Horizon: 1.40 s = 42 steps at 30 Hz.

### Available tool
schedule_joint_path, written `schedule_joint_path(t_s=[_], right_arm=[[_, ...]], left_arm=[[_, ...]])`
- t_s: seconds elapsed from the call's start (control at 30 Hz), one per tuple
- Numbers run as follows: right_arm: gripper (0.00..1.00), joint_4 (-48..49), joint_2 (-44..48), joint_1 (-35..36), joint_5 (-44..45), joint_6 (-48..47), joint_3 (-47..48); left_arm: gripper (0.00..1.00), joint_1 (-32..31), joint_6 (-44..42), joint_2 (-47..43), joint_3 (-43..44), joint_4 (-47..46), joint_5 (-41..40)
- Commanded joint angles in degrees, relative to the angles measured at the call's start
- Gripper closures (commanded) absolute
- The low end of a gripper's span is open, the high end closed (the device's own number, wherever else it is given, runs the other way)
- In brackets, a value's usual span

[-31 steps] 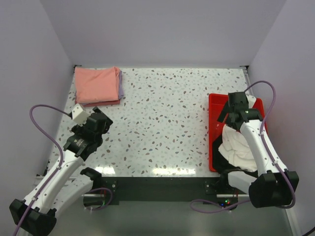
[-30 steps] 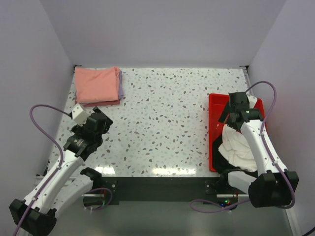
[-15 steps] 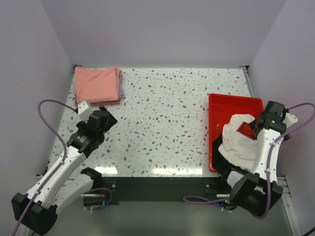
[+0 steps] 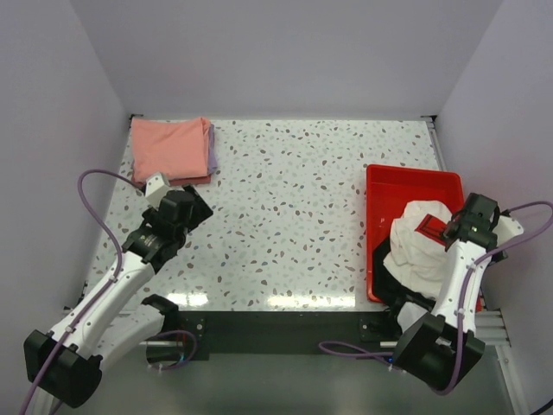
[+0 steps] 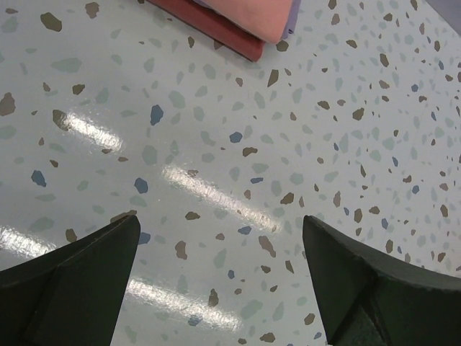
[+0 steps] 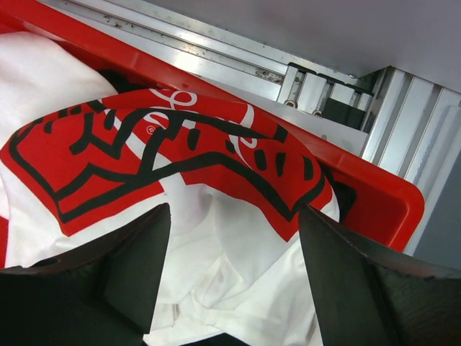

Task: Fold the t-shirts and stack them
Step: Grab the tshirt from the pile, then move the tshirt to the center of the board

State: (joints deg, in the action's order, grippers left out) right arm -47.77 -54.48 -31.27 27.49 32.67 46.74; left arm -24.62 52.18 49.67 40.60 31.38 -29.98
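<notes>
Lying folded at the far-left corner of the table (image 4: 294,190), the pink tee (image 4: 168,149) is seen atop the lavender tee (image 4: 212,154). Close to that stack, the left gripper (image 5: 220,241) is held wide open above bare tabletop, with nothing between its fingers. At the right, the white tee (image 4: 415,251) is heaped crumpled in the tray (image 4: 413,171), and the right gripper (image 6: 230,238) is spread open over the red print (image 6: 144,166), gripping nothing.

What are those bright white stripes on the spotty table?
Left wrist view: they are glare, light bouncing off the glossy table. Top external view: the same glare along the table's near edge. Right wrist view: no glare; the red print on the white t-shirt is sharp.
</notes>
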Motion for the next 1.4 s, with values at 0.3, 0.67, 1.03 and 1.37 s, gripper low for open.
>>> schedule_joint_path(t_s=[0.3,0.67,1.03,1.37], right_arm=[[0.43,6.5,-1.5,-0.5,6.4,3.7,-3.3],[1.0,8.9,2.8,-0.5,4.3,1.4,-1.5],[1.0,4.1,6.9,-0.5,-18.3,-6.2,20.0],[1.0,4.7,-1.7,2.3,-33.9,-6.9,39.6]], left_arm=[[0.0,-0.2,-1.6,0.3,0.0,-3.0,1.9],[0.0,-0.2,-1.1,-0.2,0.2,-1.8,1.8],[0.0,-0.2,-0.9,-1.7,0.6,-1.2,2.1],[0.0,-0.2,0.5,-3.3,2.6,1.5,1.9]])
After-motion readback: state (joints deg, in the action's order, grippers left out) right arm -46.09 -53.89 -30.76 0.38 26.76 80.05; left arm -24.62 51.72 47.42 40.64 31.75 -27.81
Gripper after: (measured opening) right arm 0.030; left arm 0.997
